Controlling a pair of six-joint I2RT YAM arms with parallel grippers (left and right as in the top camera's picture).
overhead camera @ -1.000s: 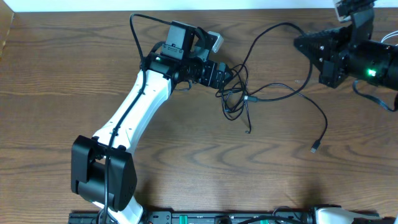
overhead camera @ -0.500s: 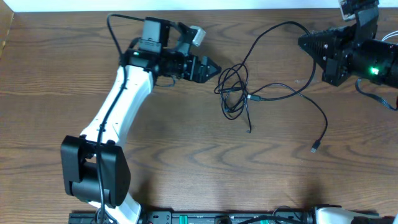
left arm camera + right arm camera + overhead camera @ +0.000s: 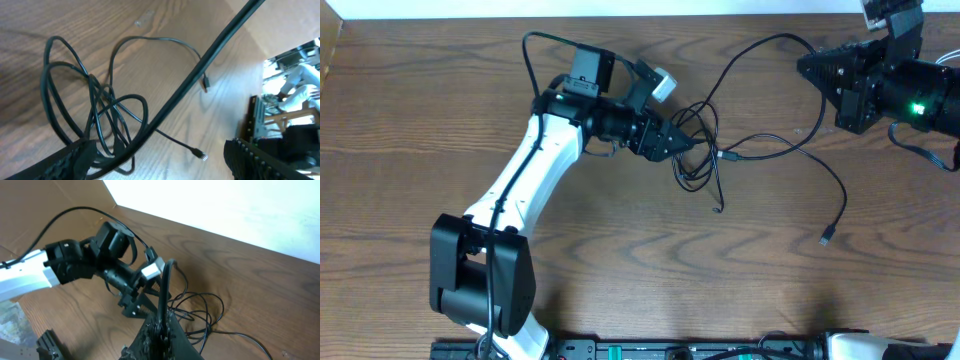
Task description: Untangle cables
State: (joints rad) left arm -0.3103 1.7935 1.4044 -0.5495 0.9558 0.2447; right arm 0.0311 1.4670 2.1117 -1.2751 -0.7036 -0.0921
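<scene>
So the cables (image 3: pixel 698 152) are bunched in a loopy black tangle a bit right of centre in the overhead view. They lie flat on the worktop (image 3: pixel 620 250), with one loose end trailing off to a plug (image 3: pixel 825 239) at lower right. The left fingers (image 3: pixel 678 140) are spread wide, right at the tangle's left edge with the loops just ahead of the tips, gripping nothing. One strand arcs off to the upper right, where the right fingers (image 3: pixel 159 326) are clamped tight. From the wrist view they look pinched on that strand.
</scene>
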